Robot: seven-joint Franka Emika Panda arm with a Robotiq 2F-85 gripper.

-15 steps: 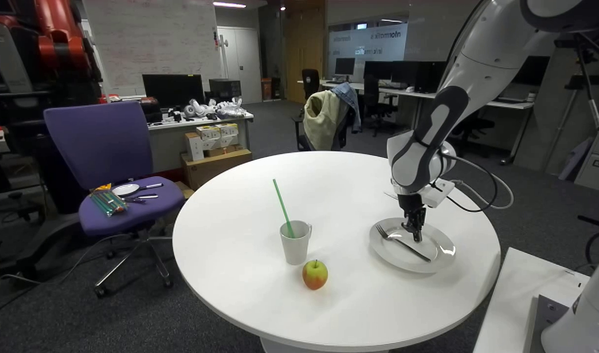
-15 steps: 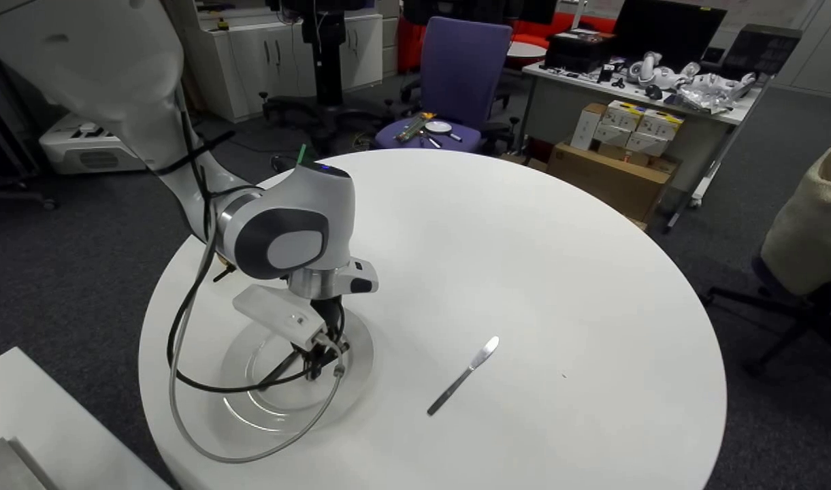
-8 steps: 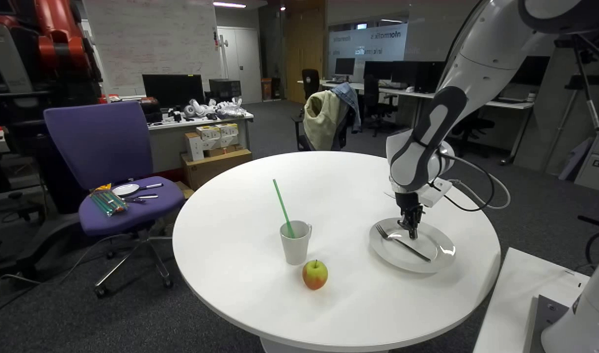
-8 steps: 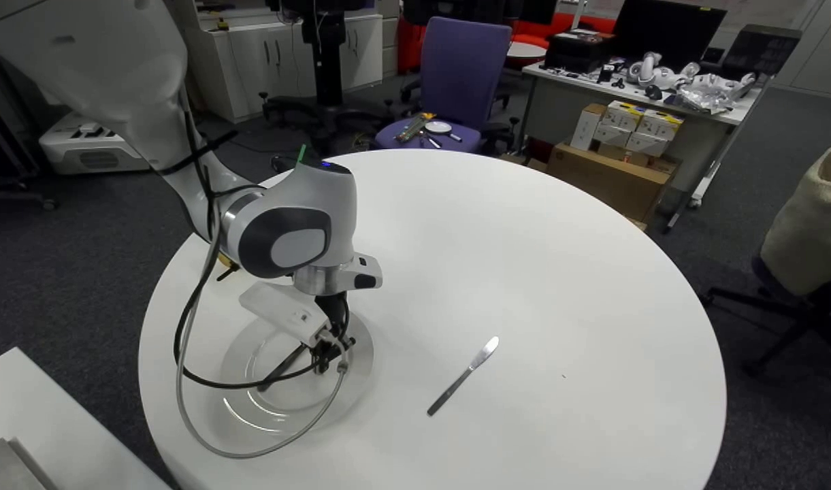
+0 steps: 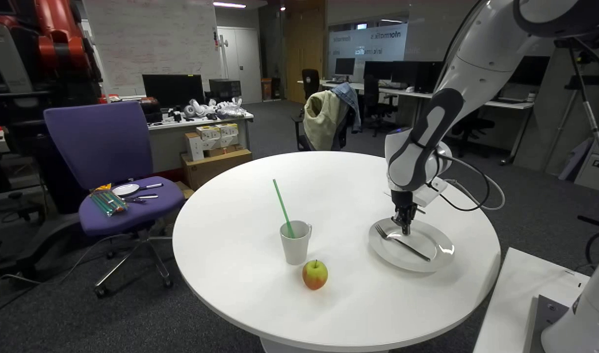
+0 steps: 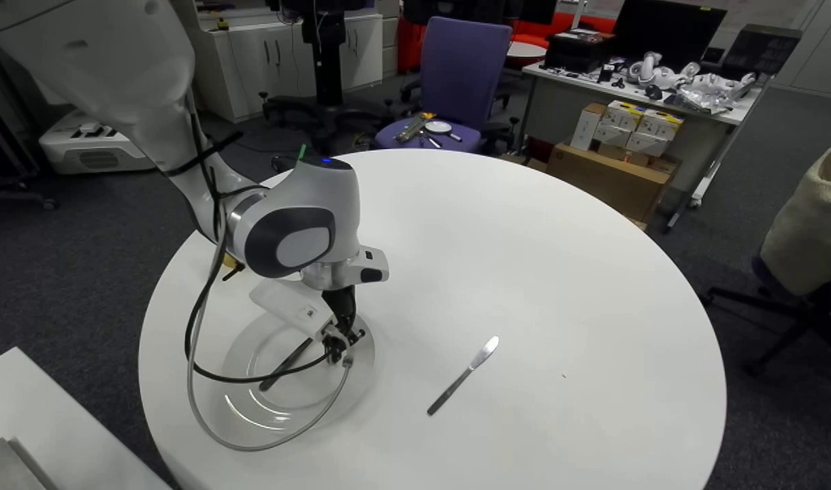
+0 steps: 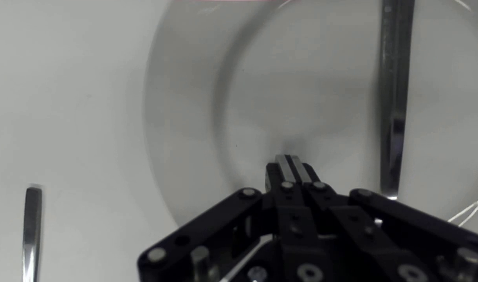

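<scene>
Indoors, dark carpet (image 5: 147, 318) surrounds the round white table (image 5: 343, 220); the gripper (image 7: 288, 156) is closed.

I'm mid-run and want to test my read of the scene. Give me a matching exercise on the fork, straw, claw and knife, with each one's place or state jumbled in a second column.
Column one
1. fork
2. straw
3. claw
4. knife

Column two
A. leaning inside the mug
B. lying directly on the table, apart from the plate
C. lying on the plate
D. jaws shut, holding nothing

Right pairs: 1-C, 2-A, 3-D, 4-B
</scene>
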